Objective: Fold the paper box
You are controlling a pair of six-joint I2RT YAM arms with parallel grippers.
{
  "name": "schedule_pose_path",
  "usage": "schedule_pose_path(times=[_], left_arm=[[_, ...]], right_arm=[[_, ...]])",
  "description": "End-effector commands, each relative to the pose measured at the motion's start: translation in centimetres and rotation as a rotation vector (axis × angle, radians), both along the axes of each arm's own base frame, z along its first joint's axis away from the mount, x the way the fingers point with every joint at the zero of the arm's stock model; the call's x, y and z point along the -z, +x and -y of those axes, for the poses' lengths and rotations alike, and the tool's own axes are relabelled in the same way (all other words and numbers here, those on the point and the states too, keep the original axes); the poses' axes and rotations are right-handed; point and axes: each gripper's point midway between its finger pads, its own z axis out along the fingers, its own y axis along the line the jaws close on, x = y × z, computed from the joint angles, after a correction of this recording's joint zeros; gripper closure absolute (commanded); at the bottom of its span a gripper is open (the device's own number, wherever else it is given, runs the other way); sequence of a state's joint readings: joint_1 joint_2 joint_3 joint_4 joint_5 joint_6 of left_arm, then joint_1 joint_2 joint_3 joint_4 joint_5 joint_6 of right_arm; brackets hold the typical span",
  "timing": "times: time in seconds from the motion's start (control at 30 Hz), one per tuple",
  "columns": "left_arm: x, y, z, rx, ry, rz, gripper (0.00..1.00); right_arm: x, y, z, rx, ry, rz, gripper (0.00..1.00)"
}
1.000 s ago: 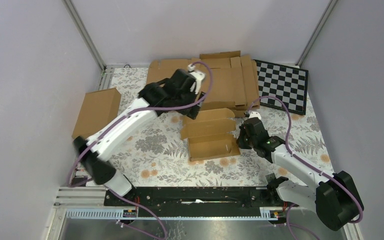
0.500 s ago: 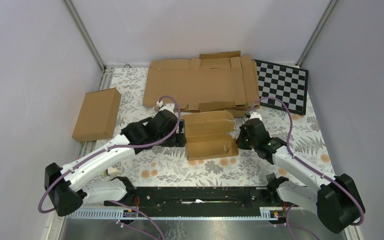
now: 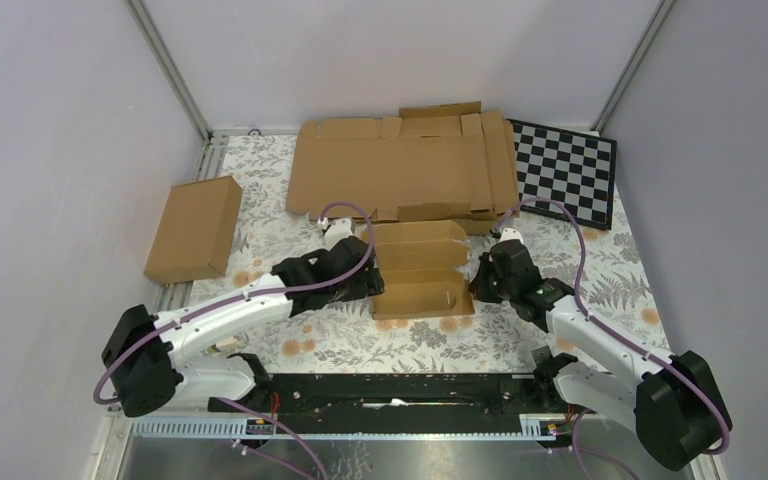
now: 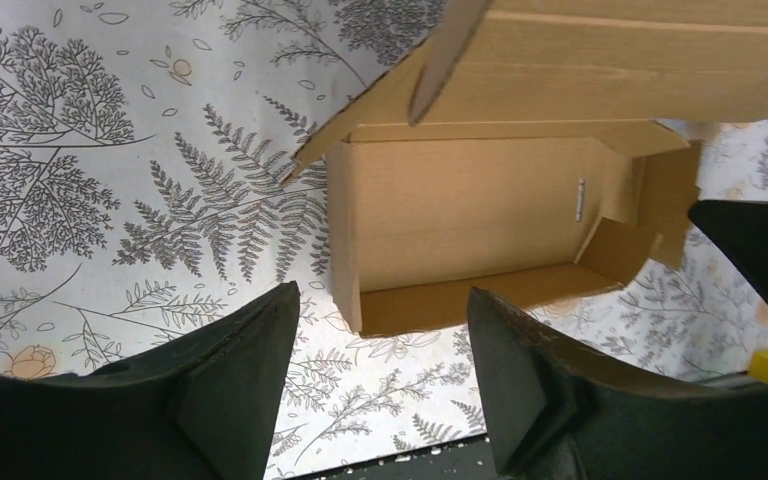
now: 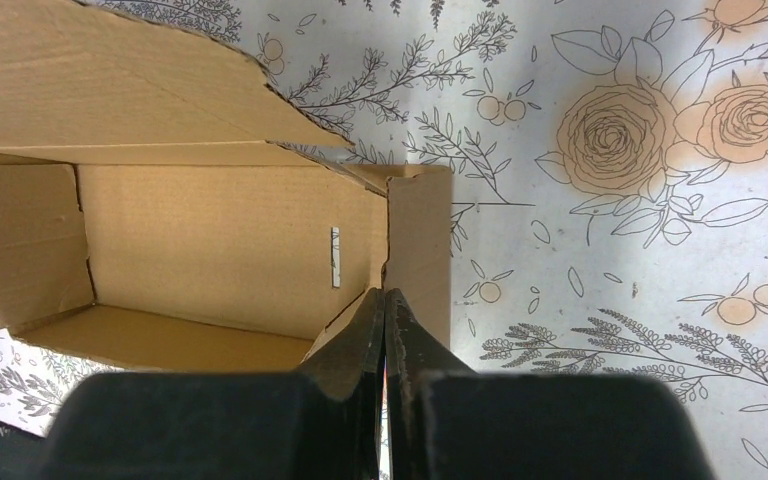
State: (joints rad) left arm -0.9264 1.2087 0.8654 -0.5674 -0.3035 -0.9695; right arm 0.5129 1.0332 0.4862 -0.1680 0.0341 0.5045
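The small brown paper box [image 3: 420, 272] lies open-topped in the middle of the floral mat, its lid panel [image 3: 418, 240] leaning up at the far side. My left gripper [image 3: 372, 278] is open and empty, low beside the box's left end; in the left wrist view the left gripper [image 4: 380, 395] faces the box [image 4: 470, 215] a short way off. My right gripper [image 3: 480, 283] is at the box's right end. In the right wrist view the right gripper [image 5: 385, 305] is shut, its tips against the right end wall [image 5: 422, 250], with the box's inside [image 5: 210, 235] to their left.
A large flat cardboard sheet [image 3: 400, 175] lies at the back. A checkerboard [image 3: 565, 180] is at the back right. A closed cardboard box [image 3: 193, 228] sits at the left edge. The black base rail [image 3: 390, 388] runs along the near edge.
My left arm swung down from over the flat sheet at the back to the box's left end. The right gripper stayed at the right end wall.
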Motion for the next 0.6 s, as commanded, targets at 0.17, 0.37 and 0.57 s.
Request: schedule_pose_path(times=[0.17,0.37,0.57], left_arm=[[3.2,0.9,-0.3,-0.115,-0.005,-0.002,0.33],[5.3,0.8,0.4,-0.127,-0.062,-0.011,0.39],[6.7,1.4,0.5,-0.128,-0.016,-0.007,0.48]], right_arm=[[0.0,-0.2,-0.5,-0.002,0.044,0.001,1.0],[-0.3,0.0,-0.7,0.0,0.052,0.01,1.0],[-0.3,-0.2,-1.1,-0.017,0.068,-0.004,1.0]])
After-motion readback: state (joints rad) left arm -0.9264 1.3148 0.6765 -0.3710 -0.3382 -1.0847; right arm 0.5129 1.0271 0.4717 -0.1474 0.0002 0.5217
